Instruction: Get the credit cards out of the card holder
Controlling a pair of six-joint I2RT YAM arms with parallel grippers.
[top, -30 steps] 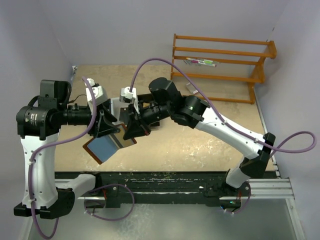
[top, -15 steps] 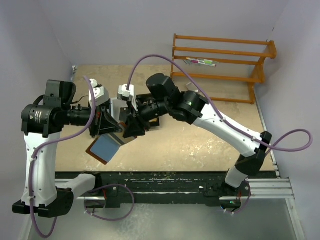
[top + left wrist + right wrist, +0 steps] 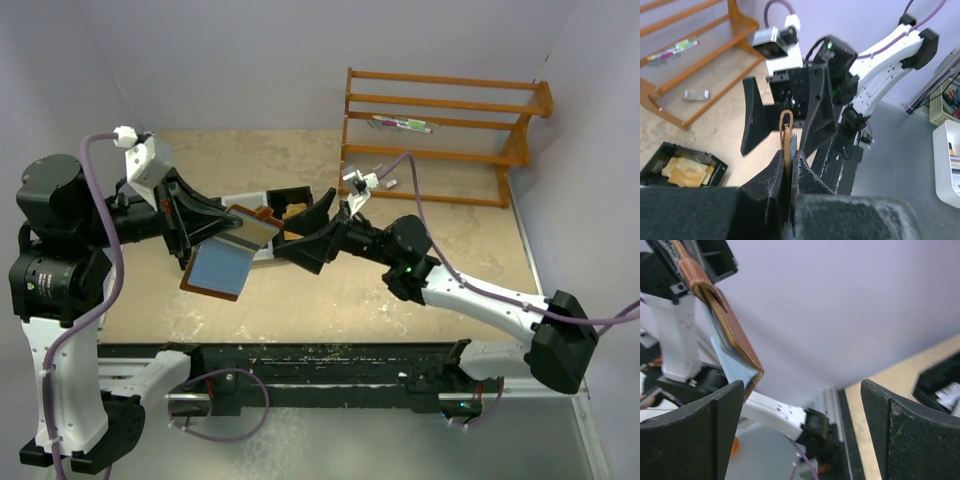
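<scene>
Between the closed fingers of my left gripper (image 3: 228,220) hangs the small brown leather fold-over card holder (image 3: 224,268), pinched by its upper edge and held in the air, its light blue inside showing. Just beside it, my right gripper (image 3: 312,232) stands wide open, touching nothing; the holder sits up and left of its jaws.

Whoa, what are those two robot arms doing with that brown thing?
The left end effector pinches the brown card holder and holds it up off the table, blue lining showing. The right end effector is wide open beside it, not touching, probably about to reach in.
</scene>
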